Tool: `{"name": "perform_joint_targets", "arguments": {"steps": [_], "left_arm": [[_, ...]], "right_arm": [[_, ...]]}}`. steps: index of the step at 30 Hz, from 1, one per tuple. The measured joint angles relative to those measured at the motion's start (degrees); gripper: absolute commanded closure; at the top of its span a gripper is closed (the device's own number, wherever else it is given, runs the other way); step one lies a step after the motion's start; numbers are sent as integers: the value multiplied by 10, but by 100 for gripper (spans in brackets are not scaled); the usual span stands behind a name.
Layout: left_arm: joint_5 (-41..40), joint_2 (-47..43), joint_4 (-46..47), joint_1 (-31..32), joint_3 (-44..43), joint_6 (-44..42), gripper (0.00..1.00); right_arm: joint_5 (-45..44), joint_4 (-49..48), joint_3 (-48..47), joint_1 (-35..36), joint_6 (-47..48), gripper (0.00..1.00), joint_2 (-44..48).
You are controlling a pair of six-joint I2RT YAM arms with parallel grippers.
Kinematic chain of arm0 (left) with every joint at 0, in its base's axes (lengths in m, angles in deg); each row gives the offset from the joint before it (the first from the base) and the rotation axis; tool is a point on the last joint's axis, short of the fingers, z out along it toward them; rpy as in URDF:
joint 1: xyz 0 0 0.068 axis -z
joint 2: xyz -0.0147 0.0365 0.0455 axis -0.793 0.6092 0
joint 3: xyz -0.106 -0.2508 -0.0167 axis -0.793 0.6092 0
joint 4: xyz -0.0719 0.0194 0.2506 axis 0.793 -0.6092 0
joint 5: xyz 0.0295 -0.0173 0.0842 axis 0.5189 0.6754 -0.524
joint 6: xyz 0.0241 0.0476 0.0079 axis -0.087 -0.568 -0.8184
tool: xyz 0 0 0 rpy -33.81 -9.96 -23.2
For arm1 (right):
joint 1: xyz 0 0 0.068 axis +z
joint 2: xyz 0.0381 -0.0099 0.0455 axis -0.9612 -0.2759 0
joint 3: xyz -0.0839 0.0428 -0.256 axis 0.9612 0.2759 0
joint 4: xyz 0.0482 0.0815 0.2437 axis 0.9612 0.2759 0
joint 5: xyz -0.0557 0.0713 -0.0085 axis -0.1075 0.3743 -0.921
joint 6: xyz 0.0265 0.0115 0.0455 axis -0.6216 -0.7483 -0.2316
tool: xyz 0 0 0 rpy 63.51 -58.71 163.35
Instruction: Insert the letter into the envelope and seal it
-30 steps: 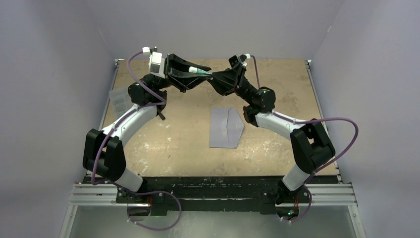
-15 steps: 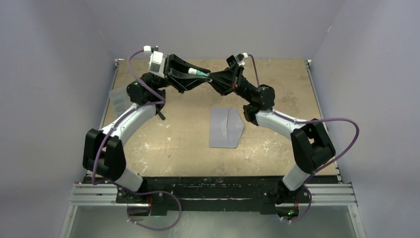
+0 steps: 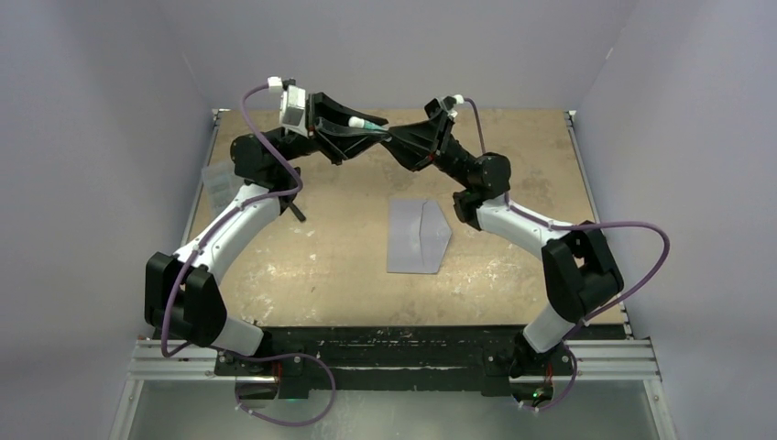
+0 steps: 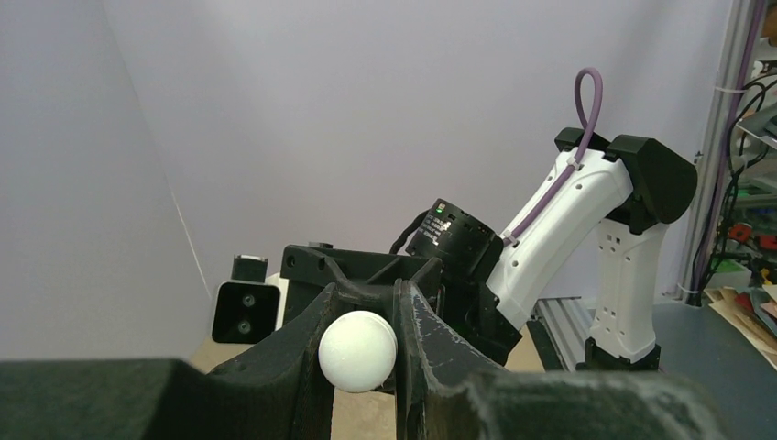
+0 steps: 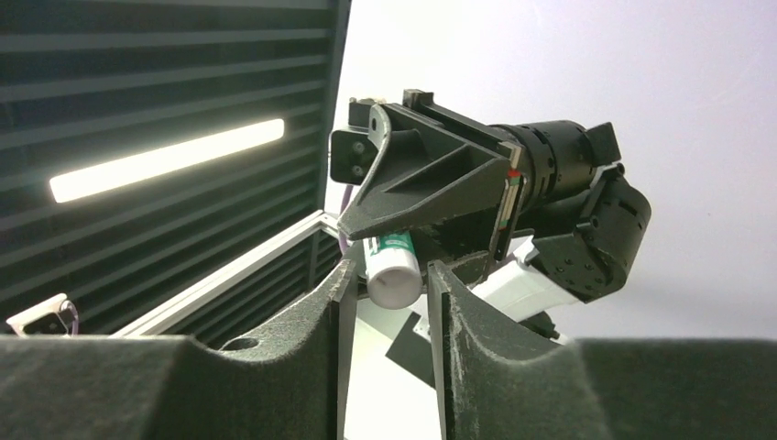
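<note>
Over the far half of the table point(image 3: 522, 156), top view: you see the left gripper point(image 3: 371, 131) and the right gripper point(image 3: 392, 137) held high, tips meeting on a white-and-green tube point(image 3: 360, 124).
Envelope point(image 3: 417, 236): flat at mid-table, flap point toward the right arm, well apart from both grippers.
Left wrist view, fingers point(image 4: 307, 353): pinching the tube's round white end point(image 4: 357, 353) from both sides.
Right wrist view, fingers point(image 5: 454, 312): closely flanking the tube's other end point(image 5: 394, 270); you cannot tell whether they press it.

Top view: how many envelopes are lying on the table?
1. The envelope lies flat near the middle of the table. The left arm and right arm hide some tabletop.
</note>
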Motion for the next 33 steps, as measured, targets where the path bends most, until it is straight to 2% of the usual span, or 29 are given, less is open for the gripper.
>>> {"name": "perform_joint_targets", "arguments": {"steps": [2,10,13,16,19,21,26,33], "left_arm": [[-6,-1,-7,0,-1,-6,100],[-26,-2,-15,0,-5,-15,99],[-26,-2,-14,0,-5,-14,85],[-26,-3,-18,0,-5,-14,62],[-30,-7,-45,-5,-5,-14,50],[-34,-9,-72,-10,-5,-17,45],[-35,-19,-159,-25,-6,-21,42],[21,-20,-246,-42,-20,-29,42]], "right_arm": [[-3,-11,-2,-1,-3,74,-2],[-2,-35,-29,-3,-14,92,-29],[-2,-36,-29,-3,-15,95,-30],[0,-35,-29,-3,-13,95,-30],[5,-25,-21,-3,-4,96,-23],[7,-5,-10,-3,8,95,-11],[22,56,0,-10,41,94,6],[54,104,7,-20,73,94,15]]}}
